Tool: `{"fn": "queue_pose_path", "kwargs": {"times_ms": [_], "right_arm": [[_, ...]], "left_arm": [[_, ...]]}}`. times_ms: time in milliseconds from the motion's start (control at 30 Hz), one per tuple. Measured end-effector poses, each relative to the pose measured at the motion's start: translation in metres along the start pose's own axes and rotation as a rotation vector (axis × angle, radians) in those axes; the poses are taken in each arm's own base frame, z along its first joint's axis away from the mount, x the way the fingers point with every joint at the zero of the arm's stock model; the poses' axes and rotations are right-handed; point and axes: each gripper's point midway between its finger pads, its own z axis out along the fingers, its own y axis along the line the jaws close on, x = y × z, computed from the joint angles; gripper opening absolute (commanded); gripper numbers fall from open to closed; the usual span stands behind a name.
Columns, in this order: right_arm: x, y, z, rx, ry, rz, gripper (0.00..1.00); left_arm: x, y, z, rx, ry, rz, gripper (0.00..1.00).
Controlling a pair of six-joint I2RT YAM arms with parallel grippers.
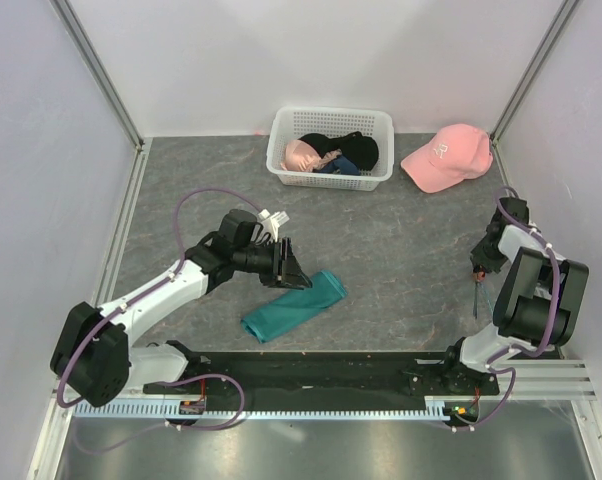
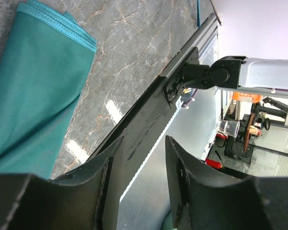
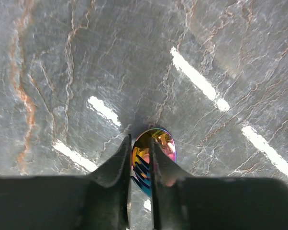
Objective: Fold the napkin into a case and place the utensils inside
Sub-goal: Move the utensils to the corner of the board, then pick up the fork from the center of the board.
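The teal napkin (image 1: 294, 307) lies folded into a narrow layered strip in the middle of the table, with its stitched edge showing in the left wrist view (image 2: 34, 86). My left gripper (image 1: 296, 275) hovers well above the strip's upper side, jaws open and empty (image 2: 143, 163). At the right edge of the table my right gripper (image 1: 478, 270) points down at the utensils (image 1: 475, 297). In its wrist view the jaws (image 3: 140, 158) are nearly together around the blue fork tines (image 3: 141, 173) and the iridescent red-purple spoon head (image 3: 159, 142).
A white lattice basket (image 1: 331, 115) holding dark and pink garments (image 1: 346, 150) stands at the back. A pink cap (image 1: 446, 155) lies to its right. The black base rail (image 1: 321, 370) runs along the near edge. White walls close in both sides.
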Motion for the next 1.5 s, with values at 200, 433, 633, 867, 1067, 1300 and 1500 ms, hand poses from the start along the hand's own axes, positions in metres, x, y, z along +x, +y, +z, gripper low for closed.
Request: {"fn": "queue_pose_path", "kwargs": {"times_ms": [200,433,633,867,1067,1300,1500], "right_arm": [[-0.010,0.011,-0.002,-0.009,0.010,0.032,0.01],[-0.006,0.085,-0.013,-0.190,0.045,0.010,0.00],[0.004,0.127,-0.028,-0.320,0.106,0.013,0.41],[0.008,0.110,-0.024,-0.226,0.129,-0.141,0.66],[0.020,0.090,-0.043,-0.192,0.099,-0.264,0.36],[0.064,0.062,-0.030,-0.141,0.192,-0.317,0.32],[0.069,0.060,-0.028,-0.149,0.195,-0.329,0.31]], "left_arm": [[-0.004,0.002,0.001,0.002,-0.007,-0.002,0.47],[-0.006,0.003,0.001,0.005,-0.013,-0.002,0.46],[-0.011,0.002,0.002,0.013,-0.026,0.006,0.47],[-0.010,-0.001,0.001,0.034,-0.018,0.012,0.47],[-0.010,-0.004,0.001,0.053,-0.013,0.017,0.47],[-0.009,-0.006,0.000,0.060,-0.009,0.015,0.47],[-0.009,-0.006,0.000,0.061,-0.010,0.009,0.47]]}}
